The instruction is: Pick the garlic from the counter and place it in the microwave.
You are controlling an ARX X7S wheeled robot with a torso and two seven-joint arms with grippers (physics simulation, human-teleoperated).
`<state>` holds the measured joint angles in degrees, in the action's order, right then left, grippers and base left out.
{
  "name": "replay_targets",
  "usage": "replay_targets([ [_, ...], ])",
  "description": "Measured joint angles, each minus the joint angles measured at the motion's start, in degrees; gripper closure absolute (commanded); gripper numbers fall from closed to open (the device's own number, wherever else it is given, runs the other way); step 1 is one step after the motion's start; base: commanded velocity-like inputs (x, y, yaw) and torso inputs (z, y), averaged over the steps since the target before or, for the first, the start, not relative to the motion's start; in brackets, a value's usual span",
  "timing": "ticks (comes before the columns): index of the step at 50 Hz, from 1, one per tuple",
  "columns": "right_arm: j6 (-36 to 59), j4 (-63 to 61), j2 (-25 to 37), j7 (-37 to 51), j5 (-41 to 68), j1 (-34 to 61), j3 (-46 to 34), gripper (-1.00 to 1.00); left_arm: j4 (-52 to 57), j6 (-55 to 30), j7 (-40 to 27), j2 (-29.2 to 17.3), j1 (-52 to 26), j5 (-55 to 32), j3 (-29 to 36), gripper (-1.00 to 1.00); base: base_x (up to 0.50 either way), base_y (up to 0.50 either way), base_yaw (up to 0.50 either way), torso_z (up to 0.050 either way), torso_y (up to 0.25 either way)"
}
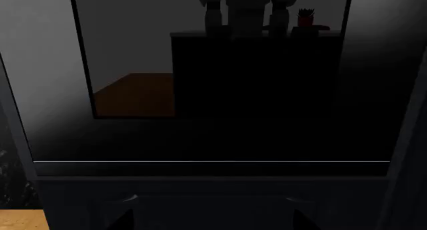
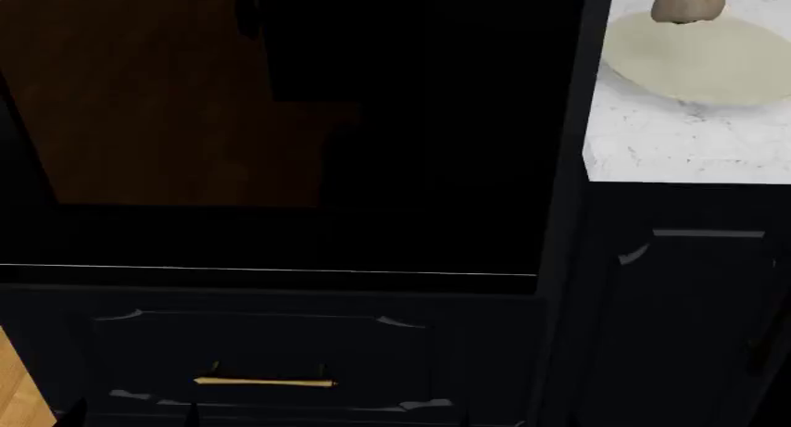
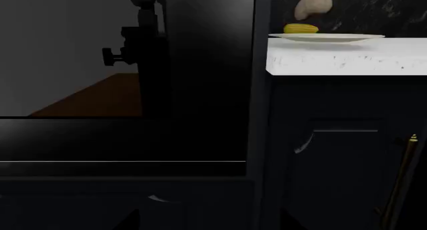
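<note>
The garlic (image 2: 687, 3) is a small tan bulb at the far rim of the round cream plate (image 2: 705, 61) on the white marble counter (image 2: 668, 149), at the head view's top right. In the right wrist view the garlic (image 3: 312, 4) shows above the plate (image 3: 327, 37) and the counter (image 3: 347, 58). I cannot tell whether it rests on the plate or behind it. My left gripper (image 1: 212, 222) and right gripper (image 3: 205, 222) show only as dark fingertips set wide apart, empty, low in front of dark cabinet fronts. No microwave is in view.
A large dark glass oven door (image 2: 284, 121) fills most of the views. Below it is a drawer with a brass handle (image 2: 263, 383). A yellow corn cob (image 3: 300, 29) lies by the plate. A dark cabinet door with a brass handle (image 3: 400, 180) is under the counter.
</note>
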<state>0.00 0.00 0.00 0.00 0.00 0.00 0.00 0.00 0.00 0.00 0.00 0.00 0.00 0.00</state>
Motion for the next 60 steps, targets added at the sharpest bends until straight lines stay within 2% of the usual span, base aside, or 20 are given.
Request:
replay_targets([
  [10, -0.04, 0.76, 1.01, 1.03, 0.74, 0.7, -1.51, -1.0, -0.41, 0.17, -3.26, -2.63, -0.45, -3.25, 3.26, -1.0, 0.0, 0.0, 0.0, 0.0, 0.0],
  [26, 0.04, 1.4, 2.73, 3.76, 1.92, 0.8, -4.15, -1.0, 0.06, 1.57, -4.74, -4.96, 0.45, -5.04, 6.55, -1.0, 0.0, 0.0, 0.0, 0.0, 0.0],
  [60, 0.12, -0.05, 5.51, 7.39, 4.05, 1.13, -6.94, -1.0, 7.9, -3.45, -6.75, -7.48, 0.62, -8.53, 9.54, -1.0, 0.0, 0.0, 0.0, 0.05, 0.048],
])
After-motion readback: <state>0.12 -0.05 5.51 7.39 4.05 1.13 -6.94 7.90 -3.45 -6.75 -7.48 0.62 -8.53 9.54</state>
